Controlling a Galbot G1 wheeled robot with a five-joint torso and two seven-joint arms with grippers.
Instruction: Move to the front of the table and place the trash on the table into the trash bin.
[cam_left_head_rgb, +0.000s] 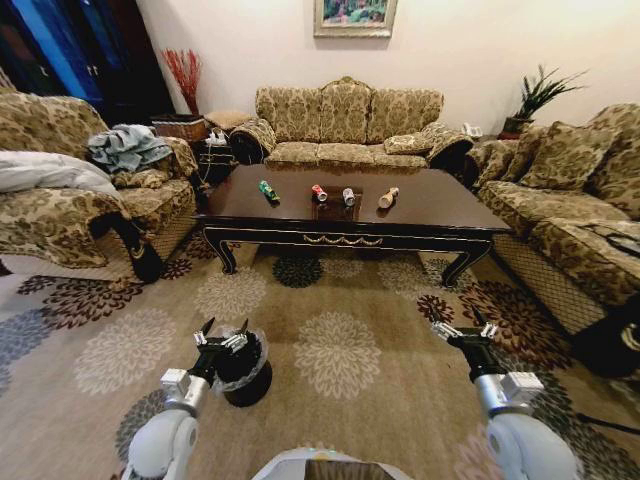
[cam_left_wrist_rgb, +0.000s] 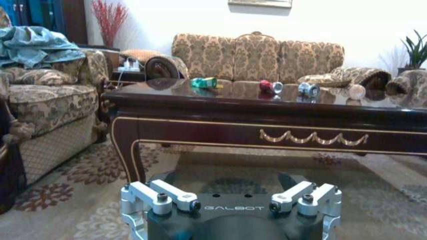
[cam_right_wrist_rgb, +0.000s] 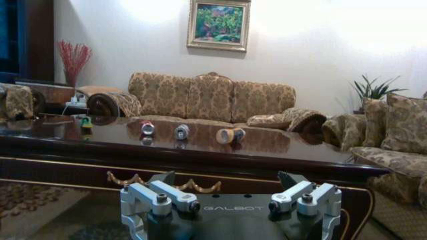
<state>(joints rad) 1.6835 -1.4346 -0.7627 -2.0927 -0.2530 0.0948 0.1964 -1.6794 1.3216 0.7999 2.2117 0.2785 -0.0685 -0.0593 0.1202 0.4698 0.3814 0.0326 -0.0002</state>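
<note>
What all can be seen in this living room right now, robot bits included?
Dark glossy wooden coffee table: one, centre of room, gold trim on apron.
Green bottle: one, lying on the table, leftmost of the row.
Red can: one, lying on the table, next along.
Silver-grey can: one, on the table beside the red can.
Tan bottle-shaped piece: one, lying on the table, rightmost.
Small round black bin with clear liner: one, on the carpet, just behind the left claw.
Patterned gold sofas: three, behind and on either side of the table.
Left claw: one, silver and black, open, low over the carpet.
Right claw: one, same colours, open, low at the right.
</note>
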